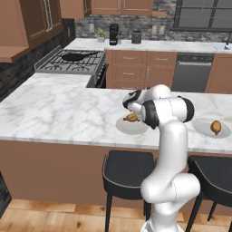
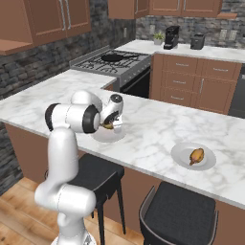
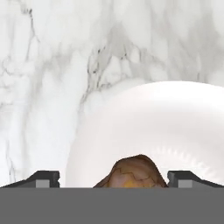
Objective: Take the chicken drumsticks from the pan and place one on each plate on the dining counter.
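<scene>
Hovering low over the near plate [image 1: 131, 125] at the centre of the left base view, the gripper [image 3: 113, 179] is seen with its jaws spread wide, one dark tip at each side of a drumstick [image 3: 133, 171] at the bottom of the hand view. No squeeze is visible, but the piece is still held between the jaws, above the plate. At the lower right of the right base view, the other plate [image 2: 193, 156] is already loaded with a second drumstick [image 2: 196, 155]. The pan [image 1: 76, 56] sits on the stove at the upper left of the left base view, and nothing golden can be made out in it. Both plates rest on the dining counter [image 1: 59, 113]. The task is judged all but finished: only lowering the piece onto the plate, releasing it and a clean withdrawal remain.
</scene>
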